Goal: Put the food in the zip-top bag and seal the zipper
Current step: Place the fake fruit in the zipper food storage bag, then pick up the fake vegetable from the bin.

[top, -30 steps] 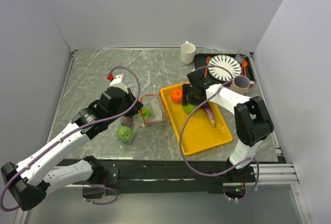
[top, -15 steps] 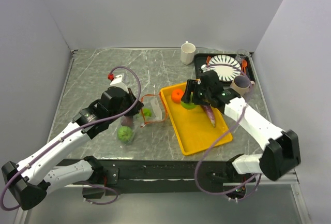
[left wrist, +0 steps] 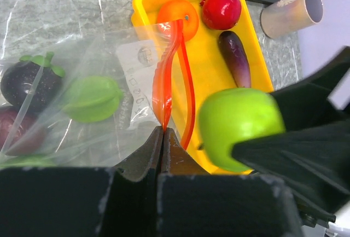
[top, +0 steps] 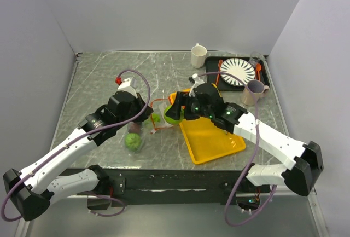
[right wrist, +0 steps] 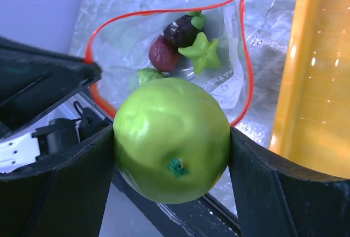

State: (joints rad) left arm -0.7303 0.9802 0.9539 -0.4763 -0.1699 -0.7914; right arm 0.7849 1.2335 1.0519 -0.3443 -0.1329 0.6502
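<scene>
- Green stands out in the top external view: a green apple [top: 173, 116] is gripped between the right jaws, held up over the spot where the yellow tray [top: 214, 138] meets the zip-top bag [top: 159, 117]. The left jaws are closed on the bag's edge at its orange-red zipper [top: 156, 102]. A knobbly green fruit [top: 132, 141] lies beside the left arm, apparently under the clear plastic. At the far right of the tabletop [top: 104, 78] are a white mug [top: 198, 56], a striped plate [top: 237, 71] on a black tray [top: 264, 76], and a tan cup [top: 252, 90].
- Left wrist view: the left jaws are pressed tightly together on the zipper [left wrist: 163, 92], which rises from their tips in a narrow loop. Through the bag [left wrist: 109, 51] show a dark purple fruit [left wrist: 23, 82], a green star-shaped fruit [left wrist: 90, 99] and a reddish-purple fruit [left wrist: 22, 130]. On the tray [left wrist: 210, 92] lie an orange fruit [left wrist: 188, 21], a red fruit [left wrist: 221, 10] and a long purple piece [left wrist: 235, 56]. The apple [left wrist: 240, 127] hangs just right of the zipper, in the right arm's black fingers [left wrist: 306, 138].
- Right wrist view: the apple [right wrist: 169, 127] fills the centre, touching both fingers [right wrist: 257, 182]. Beyond it the bag's [right wrist: 232, 92] mouth gapes open, the zipper [right wrist: 147, 12] forming a wide ring. Inside lie the dark purple fruit [right wrist: 183, 29], the reddish-purple one [right wrist: 163, 55], the star-shaped one [right wrist: 202, 53] and another green piece [right wrist: 146, 75]. The tray [right wrist: 314, 73] is at the right.
</scene>
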